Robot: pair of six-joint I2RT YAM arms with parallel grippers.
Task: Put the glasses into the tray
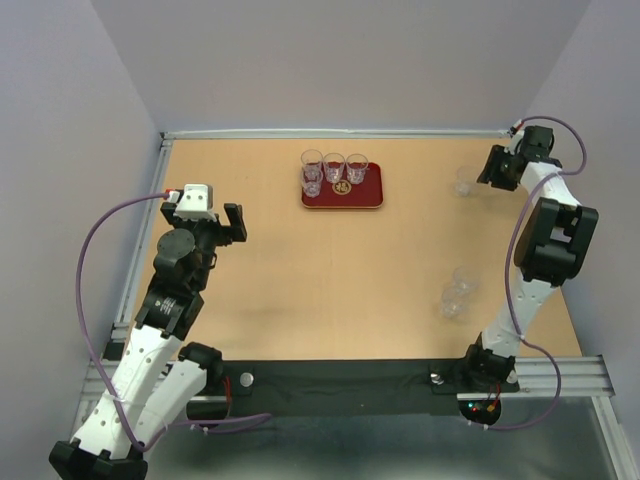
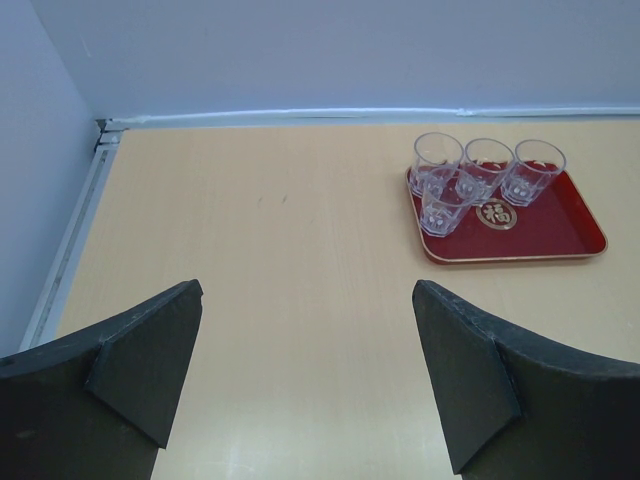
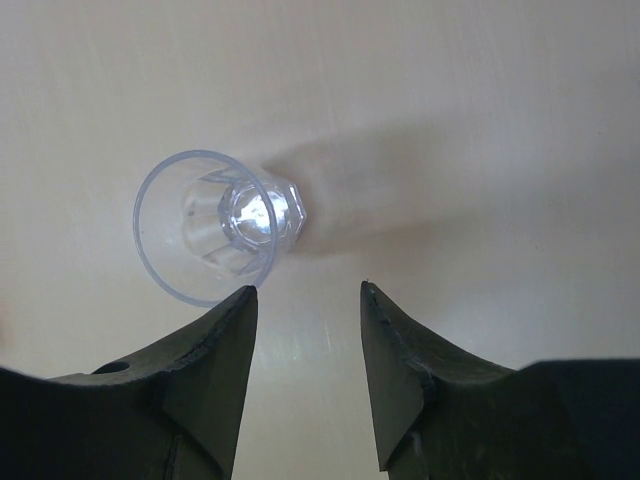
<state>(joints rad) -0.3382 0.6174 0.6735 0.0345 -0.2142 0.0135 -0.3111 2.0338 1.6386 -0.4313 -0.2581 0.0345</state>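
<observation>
Right claw [image 3: 305, 290] open, empty, one glass [image 3: 220, 225] just beyond one fingertip, perhaps touching.

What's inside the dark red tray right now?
Four small clear glass tumblers stand upright in the flat dark-red rectangular tray: three along its far edge, one nearer on the left, beside the round gold emblem. The floor beneath them shows only distorted through the glass.

Glasses [image 3: 215, 225] clear and glossy; tray [image 2: 560, 235] glossy dark-red, perhaps lacquered; table [image 1: 270, 270] matt wood-grain.
</observation>
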